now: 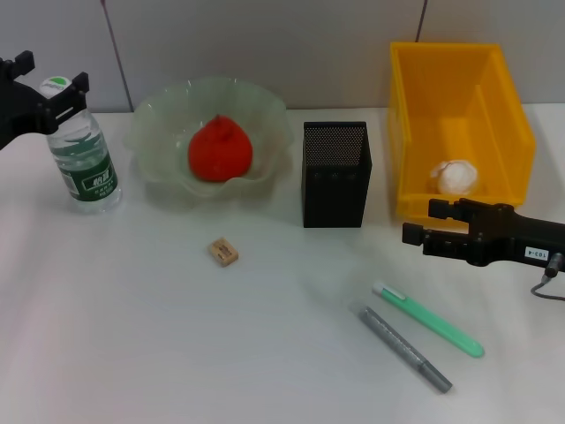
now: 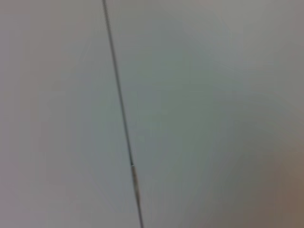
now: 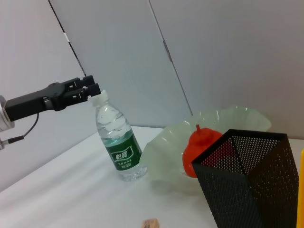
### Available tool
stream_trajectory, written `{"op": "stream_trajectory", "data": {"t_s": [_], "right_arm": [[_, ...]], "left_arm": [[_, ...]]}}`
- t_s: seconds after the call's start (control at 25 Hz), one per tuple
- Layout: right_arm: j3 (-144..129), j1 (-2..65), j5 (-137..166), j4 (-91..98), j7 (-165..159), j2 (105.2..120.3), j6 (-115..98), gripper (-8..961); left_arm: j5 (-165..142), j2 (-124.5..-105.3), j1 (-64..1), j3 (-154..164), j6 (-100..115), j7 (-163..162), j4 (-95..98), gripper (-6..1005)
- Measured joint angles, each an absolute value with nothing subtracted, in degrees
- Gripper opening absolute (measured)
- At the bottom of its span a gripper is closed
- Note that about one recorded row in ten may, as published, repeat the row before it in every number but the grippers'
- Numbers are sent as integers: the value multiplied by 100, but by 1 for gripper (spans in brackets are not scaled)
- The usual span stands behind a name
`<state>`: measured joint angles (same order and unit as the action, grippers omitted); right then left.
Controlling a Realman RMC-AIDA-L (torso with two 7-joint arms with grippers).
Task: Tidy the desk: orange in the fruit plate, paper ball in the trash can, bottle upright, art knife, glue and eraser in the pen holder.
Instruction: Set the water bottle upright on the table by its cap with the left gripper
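Left pincer (image 1: pixel 55 95) sat at the cap of the bottle (image 1: pixel 86 163), fingers on either side of the white-and-green top; gripping or merely flanking could not be told. Bottle stood upright on the counter (image 1: pixel 132 336), far left, just beside the fruit plate (image 1: pixel 159 115). Right pincer (image 1: pixel 422 231) hovered low in front of the trash can (image 1: pixel 494 97), fingers held apart with nothing between them, pointing toward the pen holder (image 1: pixel 335 174).

Outward from there: orange (image 1: pixel 220 148) lay in the fruit plate, paper ball (image 1: pixel 455 177) in the trash can. So 3 of the jobs looked done, and 3 small items remained on the counter.

Eraser (image 1: pixel 223 252) lay in front of the plate, between the 2 arms, somewhat nearer the left. A green-handled stick (image 1: pixel 428 318) and a grey one (image 1: pixel 404 347) lay side by side, near the right pincer and toward the robot from it, long axes running diagonally away from the pen holder. Right arm clearly nearer to both; probably a turn of the wrist needed to grip across either shaft.
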<state>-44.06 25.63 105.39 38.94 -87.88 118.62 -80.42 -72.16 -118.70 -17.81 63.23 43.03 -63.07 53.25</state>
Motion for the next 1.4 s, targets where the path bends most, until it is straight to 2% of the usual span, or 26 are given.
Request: {"op": "stream_trajectory", "data": {"t_s": [0.16,0.2,0.44,0.88,1.08,1.4], "right_arm": [[-4404,2578,10539,3893,-8783,11860,-8042,838],[-4403,2587,10539,3894,-8782,11859,-8041,838],[-4410,2625,10541,3882,-8780,11856,-8022,838],[-4430,2632,10548,3876,-8780,11856,-7955,838],[-4443,2638,10547,3875,-8780,11856,-7909,838],[-4447,2637,10547,3875,-8780,11857,-7901,839]], "left_arm": [[-7211,-11869,-1810,6291,4282,-6275,5283,800],[-7205,-11857,-2075,6039,4250,-6068,4822,800],[-7203,-11847,-2319,5798,4248,-5775,4286,793],[-7198,-11846,-2373,5667,4305,-5705,4092,770],[-7124,-11847,-2349,5668,4450,-5706,4086,593],[-7022,-11837,-2326,5670,4627,-5708,4085,488]]}}
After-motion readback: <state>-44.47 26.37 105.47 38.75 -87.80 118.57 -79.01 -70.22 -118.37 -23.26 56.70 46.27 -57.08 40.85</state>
